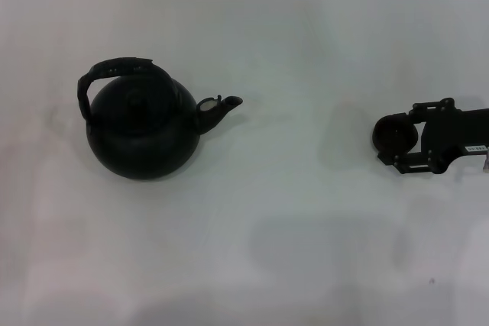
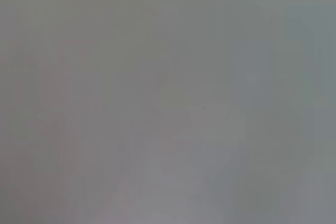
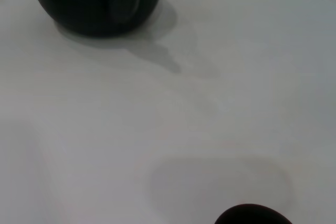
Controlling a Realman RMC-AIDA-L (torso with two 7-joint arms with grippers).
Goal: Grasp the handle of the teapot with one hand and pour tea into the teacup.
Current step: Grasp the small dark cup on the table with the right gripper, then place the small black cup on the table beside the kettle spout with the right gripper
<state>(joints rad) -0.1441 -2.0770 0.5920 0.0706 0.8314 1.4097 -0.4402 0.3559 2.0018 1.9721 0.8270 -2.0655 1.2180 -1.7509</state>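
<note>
Standing upright on the white table (image 1: 290,36), the teapot (image 1: 141,131) is at the left side of the scene, with nothing touching it. Its handle (image 1: 107,72) arches over the domed lid from the left side toward the far side, and its short spout (image 1: 221,107) points to the right, toward the other side of the table.

Well apart from it, at the right side, the right gripper (image 1: 397,143) reaches in from the right edge. Its dark fingers are clenched on the teacup (image 1: 395,137) — the small round cup sits between them at the tip of the gripper, its opening seen from above. I cannot tell whether the cup rests on the table or is held a little above it.

From the right wrist view the round black body of the pot and its spout are seen far away across the bare white surface, and only a dark curved edge of the cup (image 3: 252,214) shows close to the camera.

The left gripper is not visible in any view — the left wrist view gives only a plain grey blur.
</note>
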